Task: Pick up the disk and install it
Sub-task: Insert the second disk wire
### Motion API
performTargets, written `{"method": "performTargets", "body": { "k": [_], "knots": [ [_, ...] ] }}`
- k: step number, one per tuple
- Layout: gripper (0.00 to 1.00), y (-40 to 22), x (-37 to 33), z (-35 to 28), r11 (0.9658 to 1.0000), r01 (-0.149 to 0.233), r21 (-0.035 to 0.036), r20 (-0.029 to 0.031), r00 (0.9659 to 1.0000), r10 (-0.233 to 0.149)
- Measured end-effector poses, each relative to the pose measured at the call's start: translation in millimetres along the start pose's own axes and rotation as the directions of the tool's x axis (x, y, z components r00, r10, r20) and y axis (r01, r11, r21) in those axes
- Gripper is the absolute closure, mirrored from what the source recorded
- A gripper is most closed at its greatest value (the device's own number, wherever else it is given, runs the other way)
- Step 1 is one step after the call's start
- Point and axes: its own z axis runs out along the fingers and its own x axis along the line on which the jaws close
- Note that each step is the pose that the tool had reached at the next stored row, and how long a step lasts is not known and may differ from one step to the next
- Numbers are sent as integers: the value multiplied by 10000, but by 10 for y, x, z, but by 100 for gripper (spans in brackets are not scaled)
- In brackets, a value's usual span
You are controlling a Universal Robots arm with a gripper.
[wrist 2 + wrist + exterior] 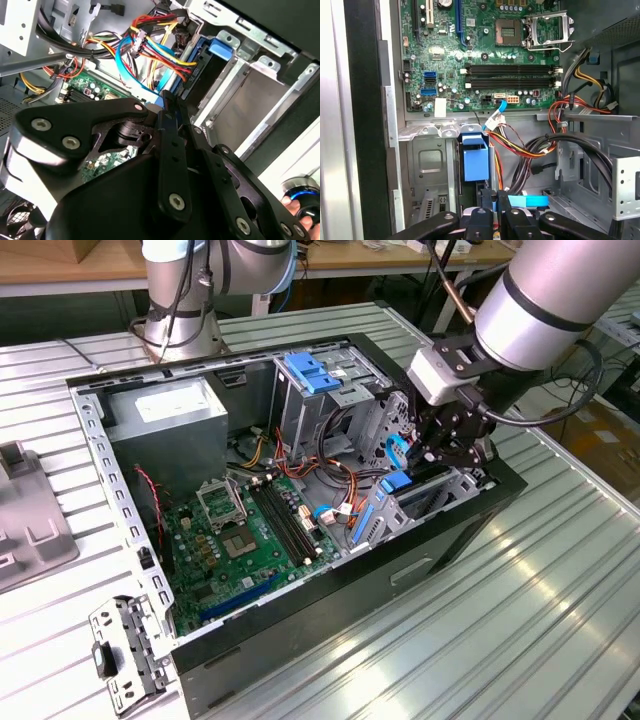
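The disk (397, 483) sits on edge in the drive cage at the exterior view's right end of the open computer case. Its blue rail tab (474, 159) pokes out of the bay, and the second wrist view shows that tab (220, 48) with the dark body beside it. My gripper (446, 445) hangs just above the cage, over the disk. In the first wrist view its black fingers (487, 207) stand close together, shut, with nothing clearly clamped, and a thin blue strip (525, 201) lies right behind them. The gripper (167, 102) points toward the bay.
A bundle of coloured cables (325, 468) runs beside the cage. The green motherboard (240, 535) covers the case floor, with the grey power-supply box (170, 420) at the far corner. A blue latch handle (310, 372) tops the rear cage. A metal bracket (125, 650) lies on the table.
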Motion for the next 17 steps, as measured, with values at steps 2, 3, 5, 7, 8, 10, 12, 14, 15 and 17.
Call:
{"method": "performTargets", "body": {
  "k": [2,3,5,7,8,10,12,14,15,17],
  "knots": [
    [84,-32,1,0,10000,-2,-32,-4,10000,2],
    [84,-45,2,1,10000,1,-52,-4,10000,-1],
    [84,-66,10,1,10000,5,-89,-6,10000,-6],
    [84,-80,36,-2,9999,11,-115,-7,10000,-11],
    [84,-84,43,-3,9999,14,-123,-8,10000,-14],
    [84,-98,52,-4,9999,21,-150,-9,10000,-21],
    [84,-115,52,-2,9998,25,-177,-8,10000,-25],
    [84,-132,53,0,9998,29,-212,-11,10000,-29],
    [84,-140,54,1,9997,31,-227,-12,10000,-31],
    [84,-155,55,3,9997,36,-256,-13,10000,-36]
  ]
}}
